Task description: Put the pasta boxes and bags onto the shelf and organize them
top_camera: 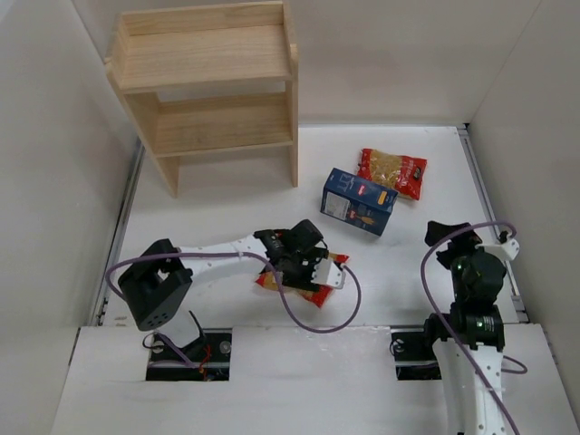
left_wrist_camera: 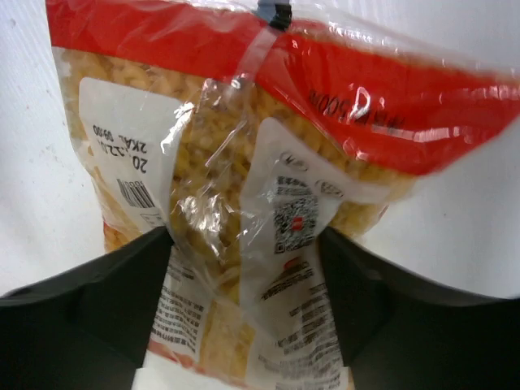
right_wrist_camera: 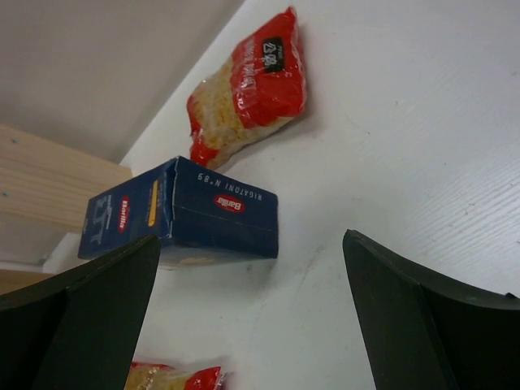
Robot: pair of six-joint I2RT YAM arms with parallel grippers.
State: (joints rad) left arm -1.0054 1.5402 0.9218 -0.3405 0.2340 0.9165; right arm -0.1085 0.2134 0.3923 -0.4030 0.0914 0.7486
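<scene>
— Near bag [top_camera: 319, 295], where is it?
— Flat on the table [top_camera: 236, 199], right in front of the left arm, well short of the shelf [top_camera: 208, 59]. Left gripper [top_camera: 315, 272] sits over its middle.
— Gripping?
— Looks so. Wrist view: fingers [left_wrist_camera: 122, 301] press both long flanks and the film buckles into a ridge between them. Taken mid-length so it hangs balanced, my guess.
— Texture?
— Clear crinkly plastic, glossy, red bands at the ends, white labels, loose yellow pasta inside. Soft, will likely sag.
— Right side?
— Right gripper [top_camera: 471, 237] hovers well up near the table's right edge, jaws wide, holding nothing, facing the box [top_camera: 360, 201].
— Box?
— Dark blue cardboard, rigid, sharp edges, lying on a broad face by the far bag [top_camera: 391, 172]. Touching or apart, cannot tell. Both sit near the shelf's right leg.
— Shelf?
— Pale unpainted wood, two plank tiers, no package on either.
</scene>
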